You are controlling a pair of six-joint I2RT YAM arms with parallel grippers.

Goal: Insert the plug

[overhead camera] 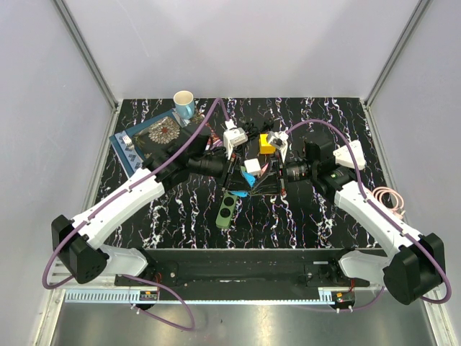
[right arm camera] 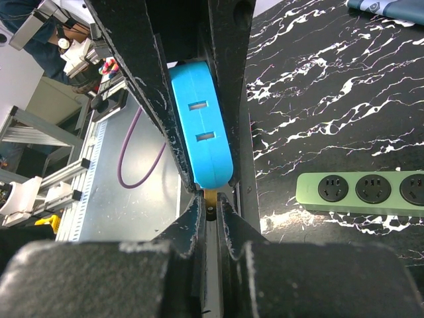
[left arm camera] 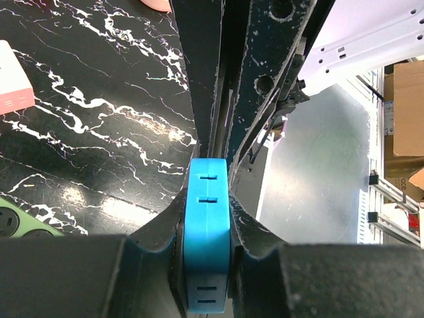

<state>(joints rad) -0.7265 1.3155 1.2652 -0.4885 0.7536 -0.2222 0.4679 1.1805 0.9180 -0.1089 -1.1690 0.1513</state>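
A blue plug (left arm camera: 207, 232) is clamped between my left gripper's (left arm camera: 207, 199) fingers; its body shows slots on the edge. In the right wrist view the same blue plug (right arm camera: 202, 136) sits just ahead of my right gripper (right arm camera: 211, 202), which is shut on a brass prong (right arm camera: 211, 196) sticking out of the plug's end. In the top view both grippers meet over the table's middle, left gripper (overhead camera: 232, 180), right gripper (overhead camera: 263, 180), with the plug (overhead camera: 242, 193) between them. The green power strip (overhead camera: 227, 210) lies flat just below them, sockets up; it also shows in the right wrist view (right arm camera: 361, 192).
A cup (overhead camera: 184, 104) and a blue patterned book (overhead camera: 148, 140) are at the back left. White adapters (overhead camera: 234, 137), a yellow block (overhead camera: 266, 143) and a white piece (overhead camera: 351, 155) lie behind the grippers. A pink cable coil (overhead camera: 389, 198) is at the right edge.
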